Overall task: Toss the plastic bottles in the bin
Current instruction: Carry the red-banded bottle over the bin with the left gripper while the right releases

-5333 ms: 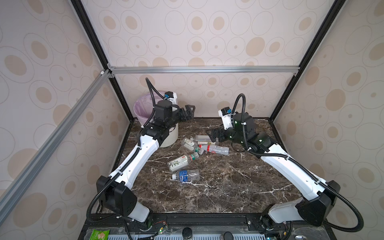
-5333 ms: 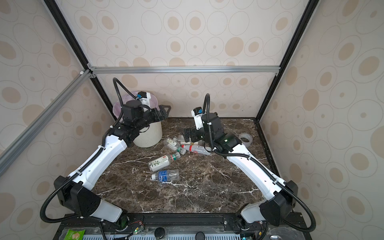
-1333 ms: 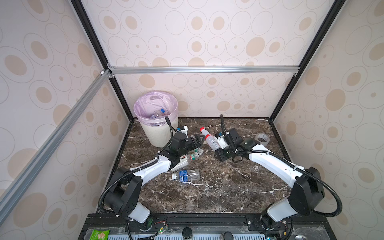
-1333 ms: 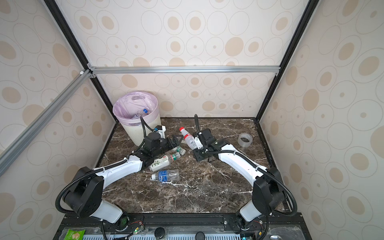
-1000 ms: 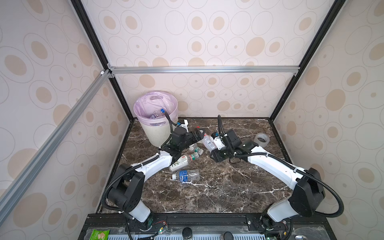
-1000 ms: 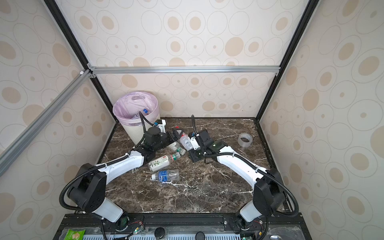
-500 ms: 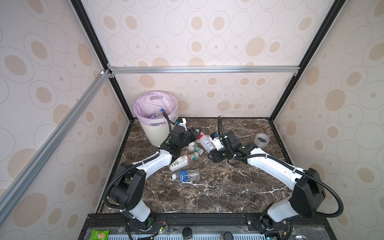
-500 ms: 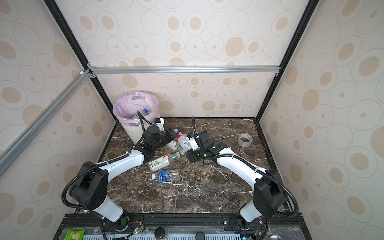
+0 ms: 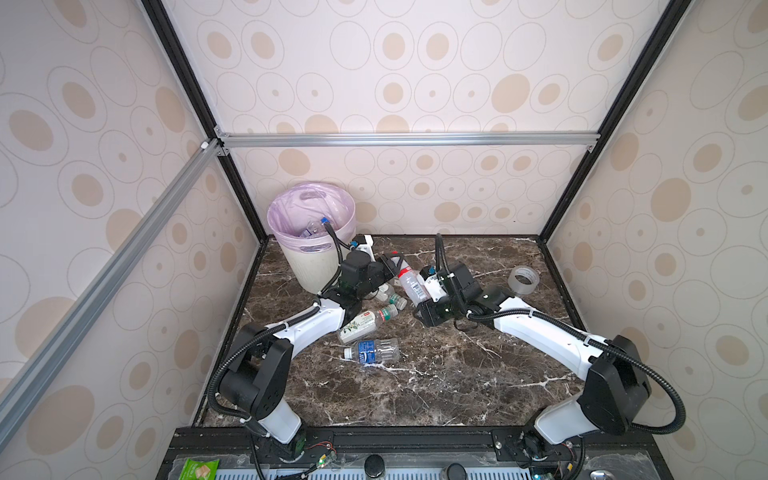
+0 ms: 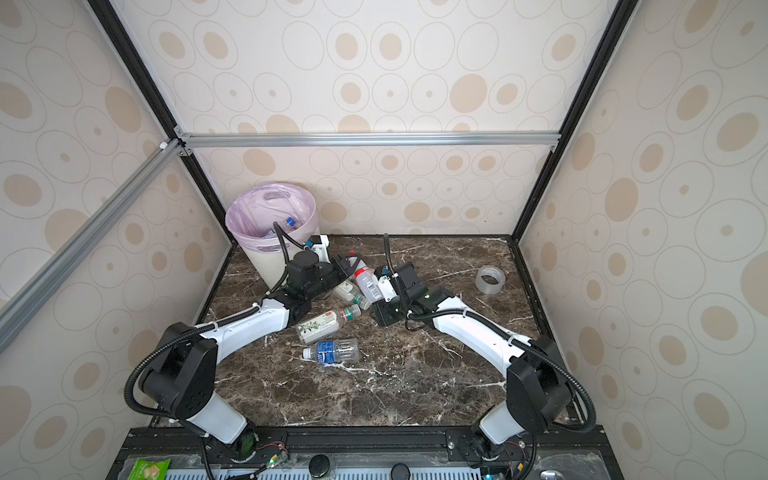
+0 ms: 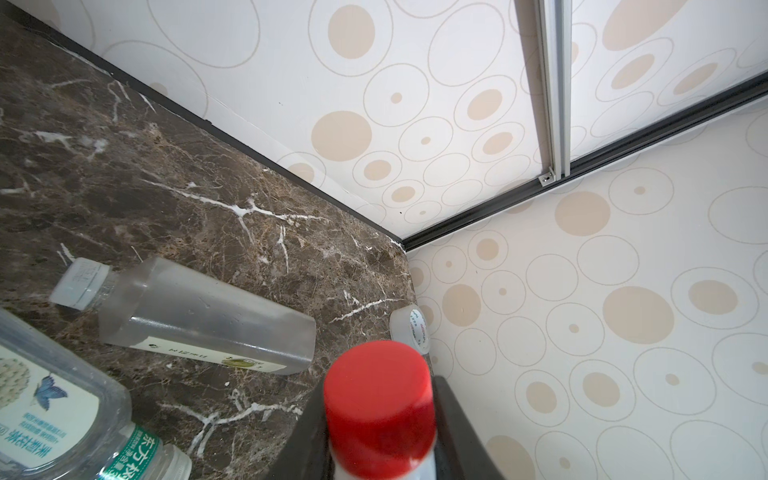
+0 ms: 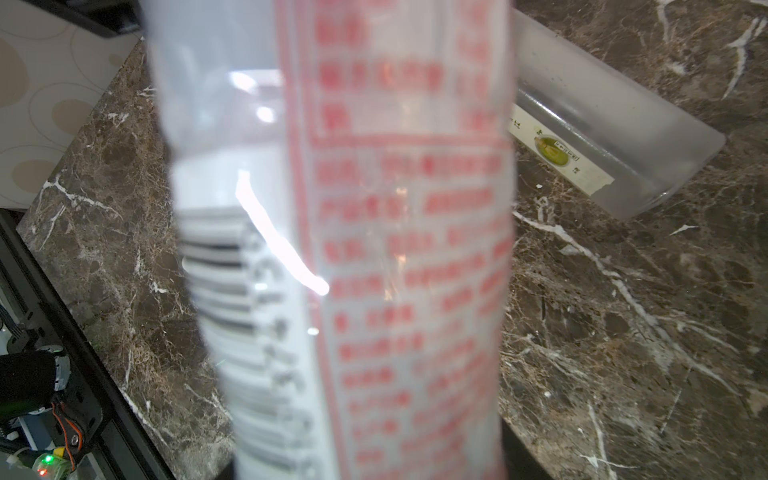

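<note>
This looks like a robotics lab test cell rather than a lived-in room. A dark marble-look tabletop (image 9: 415,382) is boxed in by wallpaper panels (image 9: 415,62) printed with beige circles. The panels sit in black frame posts (image 9: 582,166), with a bare aluminium rail (image 9: 395,139) crossing at 12 o'clock and a second rail (image 9: 104,266) running along the 9 o'clock side. Two white-and-black robot arms, the left arm (image 9: 299,328) and the right arm (image 9: 540,332), stand on a black mounting rail (image 9: 415,436) at 6 o'clock. There, loose wiring (image 9: 324,455) and what may be small circuit boards lie exposed.
</note>
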Available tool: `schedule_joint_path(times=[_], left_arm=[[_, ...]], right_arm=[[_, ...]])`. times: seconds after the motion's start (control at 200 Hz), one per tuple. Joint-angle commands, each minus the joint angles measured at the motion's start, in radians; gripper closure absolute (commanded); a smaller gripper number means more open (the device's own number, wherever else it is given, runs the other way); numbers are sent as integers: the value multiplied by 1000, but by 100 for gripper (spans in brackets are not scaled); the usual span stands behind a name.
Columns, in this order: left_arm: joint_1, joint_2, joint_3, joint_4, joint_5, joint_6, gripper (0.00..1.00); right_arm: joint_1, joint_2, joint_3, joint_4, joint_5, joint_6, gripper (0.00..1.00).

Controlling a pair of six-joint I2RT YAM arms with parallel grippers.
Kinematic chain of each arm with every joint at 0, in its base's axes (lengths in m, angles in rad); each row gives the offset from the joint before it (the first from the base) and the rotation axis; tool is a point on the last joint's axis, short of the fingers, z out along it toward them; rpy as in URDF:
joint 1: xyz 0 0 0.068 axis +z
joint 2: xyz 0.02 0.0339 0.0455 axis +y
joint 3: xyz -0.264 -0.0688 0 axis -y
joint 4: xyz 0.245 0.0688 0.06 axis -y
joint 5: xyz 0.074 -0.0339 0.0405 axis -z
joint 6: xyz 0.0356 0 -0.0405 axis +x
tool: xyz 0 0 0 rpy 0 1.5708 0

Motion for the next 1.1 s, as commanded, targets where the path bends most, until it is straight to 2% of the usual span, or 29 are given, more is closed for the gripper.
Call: schedule_joint_path(times=[0.0, 0.63, 0.76, 1.0, 1.095], left_arm=[[4, 11, 29, 3, -20, 24, 73], [5, -29, 91, -118, -62, 102, 75], [4, -41, 155, -189, -89, 157, 75], [11, -42, 358, -417, -162, 304, 75], [20, -37, 442, -479, -187, 350, 75]], right_arm=[[4, -40, -11, 8, 8, 3, 43], [3, -94, 13, -24, 21, -3, 23], [3, -118, 28, -17, 50, -13, 18], [2, -133, 126, -24, 53, -32, 1], [3, -145, 150, 24, 47, -18, 0]])
